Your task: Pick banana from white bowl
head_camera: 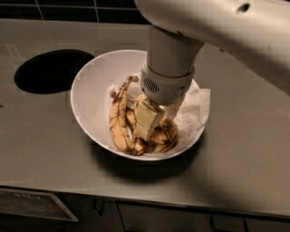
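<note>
The white bowl stands on the grey counter and holds three bananas on crumpled white paper. The banana, short, plump and brown-speckled, lies at the bowl's right front. My gripper hangs straight down from the white arm into the bowl, right at this banana and covering its upper part. A longer slim banana lies to the left, and a thin dark-edged one lies between them.
A dark round hole is cut in the counter left of the bowl. White paper sticks out over the bowl's right rim. Dark wall tiles run along the back. The counter's front edge is near the bottom.
</note>
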Available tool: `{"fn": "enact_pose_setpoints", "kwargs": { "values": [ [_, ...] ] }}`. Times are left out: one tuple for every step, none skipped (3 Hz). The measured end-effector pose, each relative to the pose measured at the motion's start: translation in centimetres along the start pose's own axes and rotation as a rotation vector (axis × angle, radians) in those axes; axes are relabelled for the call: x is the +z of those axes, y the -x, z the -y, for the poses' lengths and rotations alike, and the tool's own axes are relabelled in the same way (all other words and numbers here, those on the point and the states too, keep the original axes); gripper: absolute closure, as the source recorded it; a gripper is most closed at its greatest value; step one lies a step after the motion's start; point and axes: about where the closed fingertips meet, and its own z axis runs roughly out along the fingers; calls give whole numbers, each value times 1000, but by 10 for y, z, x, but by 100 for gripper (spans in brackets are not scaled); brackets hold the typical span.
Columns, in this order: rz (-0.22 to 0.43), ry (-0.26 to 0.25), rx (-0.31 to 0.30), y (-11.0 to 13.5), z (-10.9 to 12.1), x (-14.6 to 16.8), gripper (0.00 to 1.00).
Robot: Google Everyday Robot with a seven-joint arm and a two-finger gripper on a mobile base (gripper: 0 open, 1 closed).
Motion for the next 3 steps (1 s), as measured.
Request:
{"fn": "enact_pose_setpoints", "kwargs": {
  "values": [
    [-2, 3, -5, 1, 0, 1, 40],
    [-2, 3, -5, 1, 0, 1, 59],
    [-2, 3, -5, 1, 0, 1, 82]
  ]
}}
